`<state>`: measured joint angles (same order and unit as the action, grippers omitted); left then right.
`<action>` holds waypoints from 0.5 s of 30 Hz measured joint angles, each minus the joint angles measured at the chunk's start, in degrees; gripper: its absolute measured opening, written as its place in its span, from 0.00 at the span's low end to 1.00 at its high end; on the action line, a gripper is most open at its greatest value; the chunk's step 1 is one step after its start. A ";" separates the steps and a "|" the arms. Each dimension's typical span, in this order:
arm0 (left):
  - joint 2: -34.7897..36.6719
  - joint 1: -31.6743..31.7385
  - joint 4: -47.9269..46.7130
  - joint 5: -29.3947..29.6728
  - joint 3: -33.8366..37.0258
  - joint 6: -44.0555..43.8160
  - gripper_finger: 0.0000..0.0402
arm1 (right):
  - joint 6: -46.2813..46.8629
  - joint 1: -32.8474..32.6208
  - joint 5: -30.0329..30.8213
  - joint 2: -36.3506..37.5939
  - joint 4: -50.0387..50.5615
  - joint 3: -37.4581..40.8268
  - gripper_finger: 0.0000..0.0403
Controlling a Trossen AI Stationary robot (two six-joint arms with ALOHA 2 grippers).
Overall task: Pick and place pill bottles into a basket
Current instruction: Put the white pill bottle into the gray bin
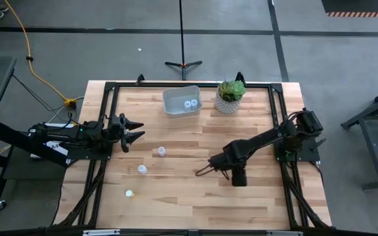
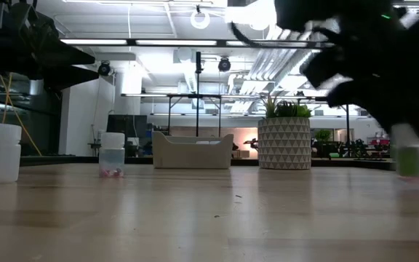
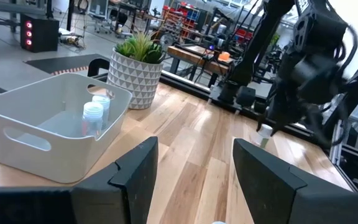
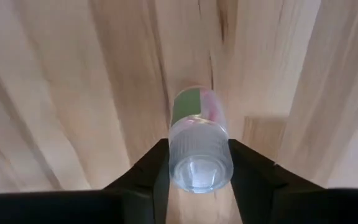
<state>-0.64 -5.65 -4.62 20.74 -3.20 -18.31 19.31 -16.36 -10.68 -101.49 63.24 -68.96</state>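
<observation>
My right gripper (image 1: 237, 168) is shut on a small white pill bottle (image 4: 197, 140) with a green label, at the table's middle right. The bottle also shows in the left wrist view (image 3: 265, 130) and, blurred, in the low view (image 2: 413, 159). My left gripper (image 1: 135, 131) is open and empty at the table's left, above the wood. Three bottles stand on their bases on the table (image 1: 161, 151), (image 1: 142, 170), (image 1: 129, 194). The pale basket (image 1: 173, 105) stands at the far middle with two bottles (image 1: 189, 103) in it. My right gripper pinches the bottle's ribbed white cap end (image 4: 199, 163) between its two fingers (image 4: 157, 163), one on each side. The fingers come from above, slanting down. The bottle's labelled body (image 4: 188, 107) points away from the gripper toward the table and seems lifted clear of it.
A green plant in a white patterned pot (image 1: 230, 96) stands right of the basket. A black frame (image 1: 110, 86) runs along the table's edges. Bare wood lies between the two arms and toward the near edge.
</observation>
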 joint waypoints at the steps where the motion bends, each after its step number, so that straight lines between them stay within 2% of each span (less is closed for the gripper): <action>1: 0.00 0.02 0.00 0.03 0.01 -0.02 0.61 | -0.37 0.71 0.42 0.00 -1.56 -1.20 0.31; 3: 0.00 0.02 0.00 0.03 0.00 -0.02 0.61 | -1.82 2.38 2.89 0.00 -5.12 -4.23 0.31; 9: 0.00 0.02 0.00 0.03 0.00 -0.02 0.61 | -9.05 10.94 16.69 0.00 -19.90 -13.81 0.31; 13: 0.00 0.02 0.00 0.03 0.00 -0.02 0.61 | -11.67 18.64 18.73 -0.15 -32.03 -19.20 0.31; 15: 0.00 0.02 0.00 0.03 0.00 -0.02 0.61 | -11.69 22.33 18.95 -1.00 -33.03 -23.26 0.31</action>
<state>-0.64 -5.63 -4.62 20.77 -3.20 -18.33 7.62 5.97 8.27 -102.49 30.21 -92.22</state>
